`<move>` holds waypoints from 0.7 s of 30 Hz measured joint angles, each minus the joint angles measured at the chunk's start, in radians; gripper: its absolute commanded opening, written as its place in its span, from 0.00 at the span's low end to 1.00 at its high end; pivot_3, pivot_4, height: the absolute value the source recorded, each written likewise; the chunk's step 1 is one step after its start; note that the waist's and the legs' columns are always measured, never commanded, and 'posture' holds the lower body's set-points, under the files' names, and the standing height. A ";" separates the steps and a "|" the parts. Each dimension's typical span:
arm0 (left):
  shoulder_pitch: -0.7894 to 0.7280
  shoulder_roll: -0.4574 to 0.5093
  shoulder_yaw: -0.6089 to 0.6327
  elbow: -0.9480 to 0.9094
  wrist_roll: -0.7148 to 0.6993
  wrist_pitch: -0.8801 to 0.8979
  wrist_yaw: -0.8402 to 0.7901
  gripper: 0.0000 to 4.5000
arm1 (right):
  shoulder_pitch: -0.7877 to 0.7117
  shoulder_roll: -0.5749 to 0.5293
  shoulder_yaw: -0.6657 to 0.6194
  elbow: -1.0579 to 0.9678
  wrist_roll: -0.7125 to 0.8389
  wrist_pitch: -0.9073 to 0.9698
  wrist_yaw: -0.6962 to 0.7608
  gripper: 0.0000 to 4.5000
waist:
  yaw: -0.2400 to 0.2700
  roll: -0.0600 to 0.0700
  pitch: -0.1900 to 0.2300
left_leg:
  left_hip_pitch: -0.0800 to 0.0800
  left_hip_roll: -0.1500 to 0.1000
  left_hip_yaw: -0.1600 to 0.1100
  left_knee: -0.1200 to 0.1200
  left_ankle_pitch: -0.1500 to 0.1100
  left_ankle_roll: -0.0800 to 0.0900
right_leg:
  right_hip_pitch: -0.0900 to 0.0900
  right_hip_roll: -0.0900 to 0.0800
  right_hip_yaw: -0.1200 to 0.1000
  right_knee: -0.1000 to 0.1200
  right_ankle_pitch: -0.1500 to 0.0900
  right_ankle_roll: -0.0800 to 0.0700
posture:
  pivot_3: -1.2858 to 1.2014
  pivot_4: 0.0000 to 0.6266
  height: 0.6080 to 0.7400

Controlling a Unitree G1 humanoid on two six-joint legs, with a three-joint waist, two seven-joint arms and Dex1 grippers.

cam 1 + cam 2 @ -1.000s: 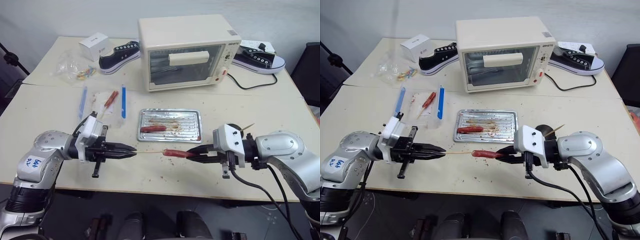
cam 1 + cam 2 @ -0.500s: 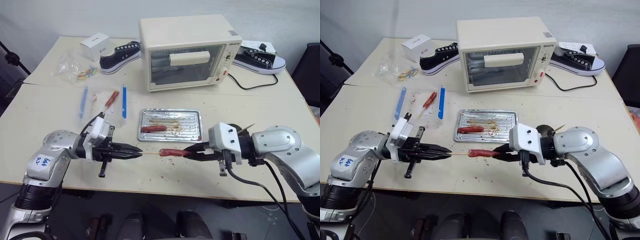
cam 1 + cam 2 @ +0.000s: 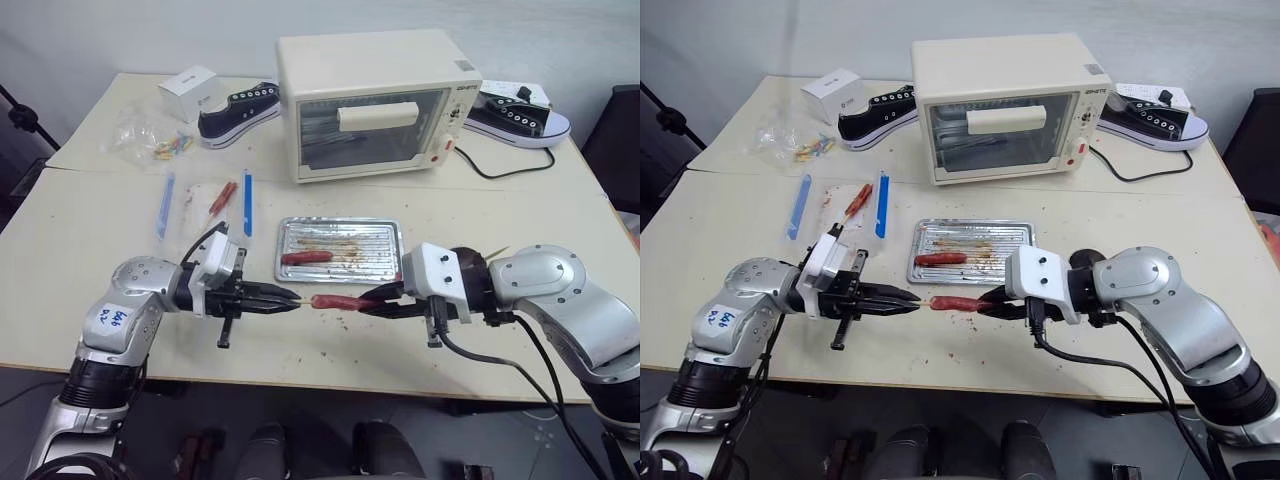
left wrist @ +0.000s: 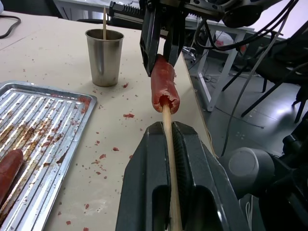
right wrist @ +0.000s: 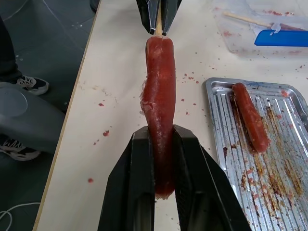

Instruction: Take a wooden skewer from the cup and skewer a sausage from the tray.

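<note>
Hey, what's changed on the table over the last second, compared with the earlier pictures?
The left gripper, shut on the thin pale wooden skewer, and the right gripper, clamping the glossy red-brown sausage, have closed in on each other. The bare skewer between them is now almost gone, so the sausage sits further onto it. No grip changed. The ridged metal tray, its second sausage and the metal cup stayed put.

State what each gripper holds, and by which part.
Left gripper: the wooden skewer, by its rear part. Right gripper: the sausage, by its rear end.
</note>
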 measured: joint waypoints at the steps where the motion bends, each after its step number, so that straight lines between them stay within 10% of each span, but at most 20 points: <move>1: 0.000 0.000 0.004 0.000 0.000 0.000 0.003 0.00 | 0.000 0.004 -0.004 0.000 0.001 0.008 -0.007 0.20 | 0.000 0.000 0.000 | 0.000 0.000 0.000 0.000 0.000 0.000 | 0.000 0.000 0.000 0.000 0.000 0.000 | 0.52 0.24 1.00; 12: 0.156 0.070 0.203 -0.009 -0.108 0.060 0.047 0.00 | 0.094 0.014 -0.165 -0.065 0.117 -0.039 -0.015 0.95 | -0.001 0.000 0.000 | 0.000 0.001 0.000 0.000 0.000 0.000 | 0.000 -0.001 0.000 0.000 0.000 0.000 | 0.52 0.24 1.00; 21: 0.155 -0.073 0.444 0.114 -0.070 -0.044 0.432 0.00 | 0.257 0.231 -0.422 -0.155 0.307 -0.145 -0.221 0.99 | 0.023 -0.002 -0.001 | 0.002 0.000 -0.001 0.000 0.000 0.000 | 0.002 -0.001 0.000 0.001 0.000 0.000 | 0.52 0.24 1.00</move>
